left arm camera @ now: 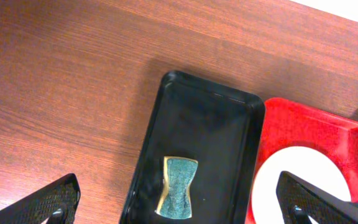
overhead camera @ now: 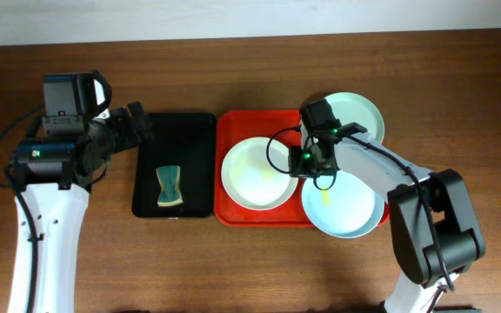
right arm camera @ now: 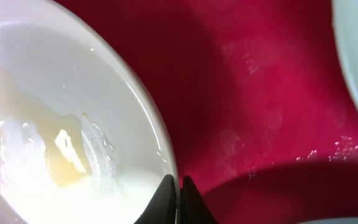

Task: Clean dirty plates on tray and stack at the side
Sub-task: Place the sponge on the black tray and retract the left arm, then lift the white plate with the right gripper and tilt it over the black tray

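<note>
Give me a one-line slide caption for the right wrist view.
Right end effector, shut, at the rim of the yellow-smeared white plate on the red tray.

White plate point(overhead camera: 250, 178) pictured on red tray point(overhead camera: 226, 130), right gripper point(overhead camera: 307, 163) positioned at its right rim. Far blue-green plate point(overhead camera: 362, 111) and near blue-green plate point(overhead camera: 350, 217) seen overlapping tray's rim. Sponge point(overhead camera: 170, 186) laid in black tray point(overhead camera: 197, 139) alongside.

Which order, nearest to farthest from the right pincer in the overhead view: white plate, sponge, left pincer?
1. White plate, its rim at the right pincer's tips.
2. Sponge, left, in the black tray.
3. Left pincer, far left.
</note>
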`<action>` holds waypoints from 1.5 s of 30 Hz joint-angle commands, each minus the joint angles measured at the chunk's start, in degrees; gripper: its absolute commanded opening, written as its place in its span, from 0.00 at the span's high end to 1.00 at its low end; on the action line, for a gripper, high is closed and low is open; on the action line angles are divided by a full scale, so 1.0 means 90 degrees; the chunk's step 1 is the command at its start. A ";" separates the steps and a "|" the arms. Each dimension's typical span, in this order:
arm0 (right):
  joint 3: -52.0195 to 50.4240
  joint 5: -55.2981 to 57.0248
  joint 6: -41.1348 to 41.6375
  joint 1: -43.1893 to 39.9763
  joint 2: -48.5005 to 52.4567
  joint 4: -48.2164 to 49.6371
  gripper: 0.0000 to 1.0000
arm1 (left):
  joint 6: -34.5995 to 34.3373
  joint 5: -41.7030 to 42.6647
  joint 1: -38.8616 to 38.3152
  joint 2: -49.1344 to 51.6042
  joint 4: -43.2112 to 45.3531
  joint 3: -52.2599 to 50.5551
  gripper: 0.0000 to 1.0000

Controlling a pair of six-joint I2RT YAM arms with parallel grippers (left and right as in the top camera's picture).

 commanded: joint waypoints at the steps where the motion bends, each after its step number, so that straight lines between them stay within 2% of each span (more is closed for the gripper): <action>1: 0.0495 -0.0357 0.0005 -0.0240 -0.0073 -0.0304 0.96 | -0.0061 -0.0039 0.0017 0.0007 -0.0007 -0.0005 0.01; 7: 0.0908 -0.0342 -0.0423 -0.0352 -0.0325 -0.1020 0.96 | -0.0061 -0.0041 0.0017 0.0007 -0.0007 -0.0005 0.01; 22: 0.2249 -0.0345 -0.0364 -0.0318 -0.0396 -0.2285 0.96 | -0.0061 -0.0039 0.0017 0.0007 -0.0007 -0.0005 0.01; 29: 0.2280 0.0131 0.0223 0.0100 -0.0355 -0.1734 0.96 | -0.0061 -0.0041 0.0017 0.0007 -0.0007 -0.0005 0.01; 36: 0.2280 0.1015 0.0894 0.1112 -0.0075 -0.0629 0.96 | -0.0061 -0.0041 0.0017 0.0007 -0.0007 -0.0005 0.01; 45: 0.2280 0.2679 0.0862 0.2147 0.0158 0.0743 0.96 | -0.0061 -0.0041 0.0017 0.0007 -0.0007 -0.0005 0.01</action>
